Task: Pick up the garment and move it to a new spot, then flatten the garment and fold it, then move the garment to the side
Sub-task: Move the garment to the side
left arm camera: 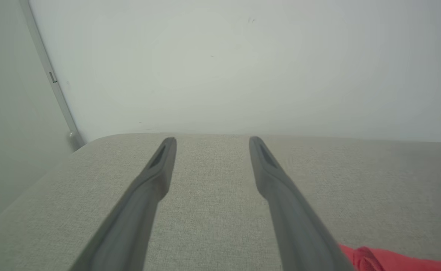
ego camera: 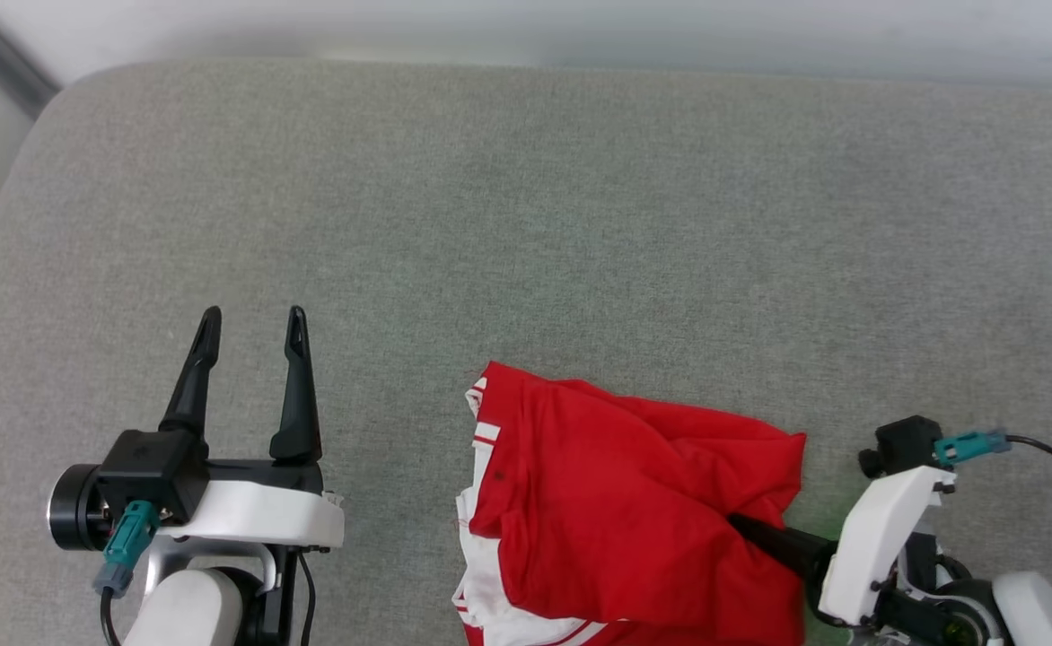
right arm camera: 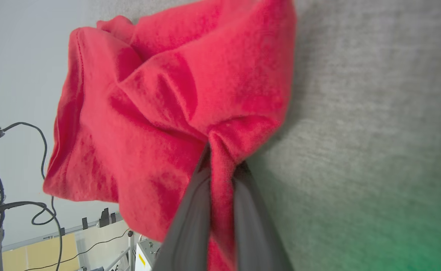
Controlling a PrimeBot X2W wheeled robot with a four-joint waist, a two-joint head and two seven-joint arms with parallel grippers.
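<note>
In the head view, your left claw (ego camera: 252, 316) sits at the lower left, over the grey tabletop (ego camera: 580, 224). Its two fingers are spread wide apart and there is nothing between them. The garment (ego camera: 625, 502) lies in a rough, wrinkled rectangle at the bottom middle of the tabletop. It is red on top, with white and striped bits along its left side. Your right claw (ego camera: 753, 531) comes in from the lower right, and its dark tip goes into the right edge of the red cloth.

In the left wrist view, you see the left claw (left arm camera: 213, 143) wide open and holding nothing, above bare tabletop (left arm camera: 374, 177). A pale wall (left arm camera: 243, 67) stands behind. A small bit of the garment (left arm camera: 390, 260) peeks in at the bottom right.

In the right wrist view, your right claw (right arm camera: 224, 162) is pinched tight on a fold of the garment (right arm camera: 160, 105). The red cloth is squeezed between the two dark fingers (right arm camera: 190, 226) and bunches up past their tips. The rest of the garment spreads over the left part of this view, with the grey tabletop (right arm camera: 374, 113) on the right. Black cables (right arm camera: 43, 150) hang at the far left.
</note>
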